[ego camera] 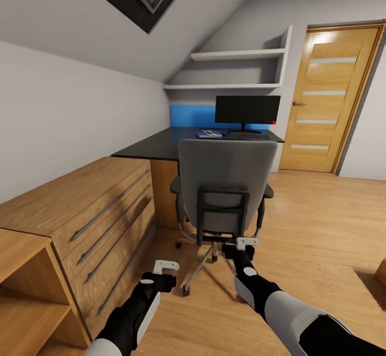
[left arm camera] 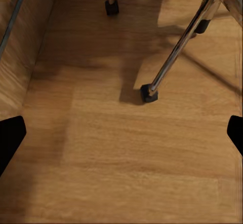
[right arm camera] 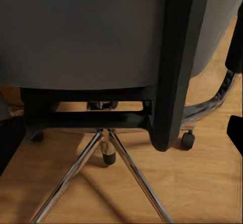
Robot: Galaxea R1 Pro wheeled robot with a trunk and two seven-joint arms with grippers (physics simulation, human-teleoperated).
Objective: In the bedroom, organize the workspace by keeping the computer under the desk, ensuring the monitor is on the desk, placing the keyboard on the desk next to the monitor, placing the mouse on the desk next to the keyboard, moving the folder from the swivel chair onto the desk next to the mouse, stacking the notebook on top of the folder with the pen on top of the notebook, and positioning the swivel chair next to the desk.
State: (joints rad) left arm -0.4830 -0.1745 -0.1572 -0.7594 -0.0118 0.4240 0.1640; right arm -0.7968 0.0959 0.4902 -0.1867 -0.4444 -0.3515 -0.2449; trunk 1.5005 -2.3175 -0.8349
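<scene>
Swivel chair [ego camera: 225, 184] faces the desk [ego camera: 161, 144], back to robot. Right gripper [ego camera: 245, 243] spread wide just behind the chair's black back frame, grasping nothing. Left gripper [ego camera: 165, 266] spread wide over wooden floor [left arm camera: 131, 148], empty. Monitor [ego camera: 247, 109], keyboard [ego camera: 247, 136], folder [ego camera: 209, 133] on desk.

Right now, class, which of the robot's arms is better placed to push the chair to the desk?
Right: its hand sits just behind the chair back. The left hand hangs lower, beside the base.

The grey swivel chair [ego camera: 225, 184] stands upright, back toward the camera, facing the black desk [ego camera: 155, 146]. The monitor [ego camera: 247, 110] and keyboard [ego camera: 247, 136] sit near the desk's far edge.
</scene>
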